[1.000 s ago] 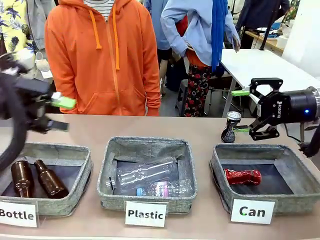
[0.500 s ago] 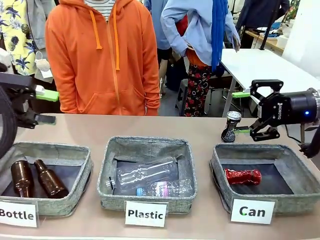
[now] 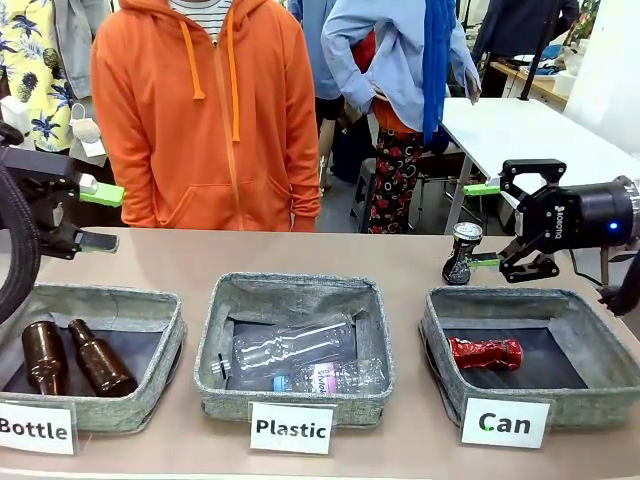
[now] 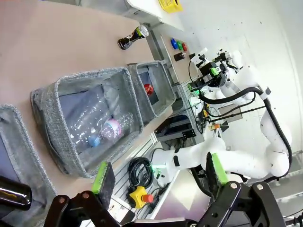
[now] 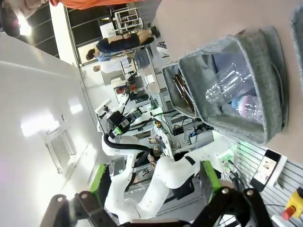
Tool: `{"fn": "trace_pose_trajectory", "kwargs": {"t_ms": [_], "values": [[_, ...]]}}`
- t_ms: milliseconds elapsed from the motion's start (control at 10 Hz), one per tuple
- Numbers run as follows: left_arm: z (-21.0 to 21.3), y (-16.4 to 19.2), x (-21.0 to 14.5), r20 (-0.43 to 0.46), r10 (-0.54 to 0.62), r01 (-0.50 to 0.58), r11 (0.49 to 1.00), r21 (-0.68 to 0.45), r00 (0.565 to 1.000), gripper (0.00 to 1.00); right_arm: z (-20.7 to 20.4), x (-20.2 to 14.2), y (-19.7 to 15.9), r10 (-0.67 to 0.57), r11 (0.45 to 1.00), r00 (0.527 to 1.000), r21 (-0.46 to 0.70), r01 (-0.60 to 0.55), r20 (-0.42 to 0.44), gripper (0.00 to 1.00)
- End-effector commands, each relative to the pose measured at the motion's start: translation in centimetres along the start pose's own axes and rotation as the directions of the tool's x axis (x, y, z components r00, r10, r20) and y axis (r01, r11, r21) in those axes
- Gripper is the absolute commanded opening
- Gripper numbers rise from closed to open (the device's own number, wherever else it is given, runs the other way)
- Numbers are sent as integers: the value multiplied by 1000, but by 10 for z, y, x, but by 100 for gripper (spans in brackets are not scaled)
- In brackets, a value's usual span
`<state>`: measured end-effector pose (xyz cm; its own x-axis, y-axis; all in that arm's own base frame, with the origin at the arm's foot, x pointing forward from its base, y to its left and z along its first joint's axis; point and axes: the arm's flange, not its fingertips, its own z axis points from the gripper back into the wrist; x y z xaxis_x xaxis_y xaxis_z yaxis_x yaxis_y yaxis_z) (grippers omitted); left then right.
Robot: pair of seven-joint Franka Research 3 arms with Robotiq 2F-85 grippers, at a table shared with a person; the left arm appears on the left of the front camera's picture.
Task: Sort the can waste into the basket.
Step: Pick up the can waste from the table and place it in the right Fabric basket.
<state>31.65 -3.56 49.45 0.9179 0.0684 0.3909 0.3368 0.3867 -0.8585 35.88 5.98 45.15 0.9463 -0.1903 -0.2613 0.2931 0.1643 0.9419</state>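
Note:
A black-blue crushed can (image 3: 460, 254) with a silver top stands upright on the table behind the "Can" basket (image 3: 437, 345). My right gripper (image 3: 482, 223) hangs open just right of it in the front view, lying on its side. The lower fingertip (image 3: 486, 260) only looks close beside the can; it is well clear of it, high above the table. The red crushed can (image 3: 485, 352) lies on the basket's dark floor. My left gripper (image 3: 100, 217) is open and holds nothing, above the far left of the table. In the left wrist view the dark can (image 4: 132, 38) and the red can (image 4: 148, 88) show far off beyond the open gripper (image 4: 159, 174).
The "Plastic" basket (image 3: 225, 300) with clear bottles sits in the middle. The "Bottle" basket (image 3: 150, 305) with two brown bottles is at the left. A person in an orange hoodie (image 3: 205, 110) stands at the far edge. The right wrist view looks past my open gripper (image 5: 154, 176) at these baskets.
My left gripper has drawn back to the left, away from the table's middle, and settled. The right gripper and both cans have stayed put.

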Motion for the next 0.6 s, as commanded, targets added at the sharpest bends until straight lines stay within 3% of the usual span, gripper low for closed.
{"fn": "trace_pose_trajectory", "kwargs": {"t_ms": [0,100,200,500], "values": [[2,-2,-4,3,10,-10,1000,-18,1000,100,-1,-2,3,-15,1000,1000,6,15,-2,100],[2,-2,-4,3,10,-10,1000,-18,1000,100,0,0,0,0,1000,1000,0,0,0,100],[2,-2,-4,3,10,-10,1000,-18,1000,100,15,14,5,238,967,970,-106,-232,44,100],[2,-2,-4,3,10,-10,1000,-18,1000,100,101,101,-17,541,832,830,-233,-504,135,100]]}}
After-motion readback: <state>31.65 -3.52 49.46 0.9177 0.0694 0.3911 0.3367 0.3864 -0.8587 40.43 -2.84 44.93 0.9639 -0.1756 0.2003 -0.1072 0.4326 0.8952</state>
